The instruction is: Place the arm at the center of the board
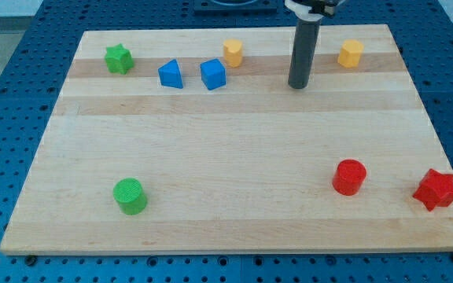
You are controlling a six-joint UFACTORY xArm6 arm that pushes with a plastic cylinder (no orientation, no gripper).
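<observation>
My tip (298, 85) rests on the wooden board (234, 141) in its upper part, right of the middle. A yellow block (351, 53) lies up and to the right of the tip. Another yellow block (233, 53) lies up and to its left. A blue cube (212, 74) and a blue triangular block (171, 75) sit further left at about the tip's height. The tip touches no block.
A green star (119, 59) is at the upper left. A green cylinder (130, 196) is at the lower left. A red cylinder (349, 177) and a red star (436, 189) are at the lower right. Blue perforated table (6, 118) surrounds the board.
</observation>
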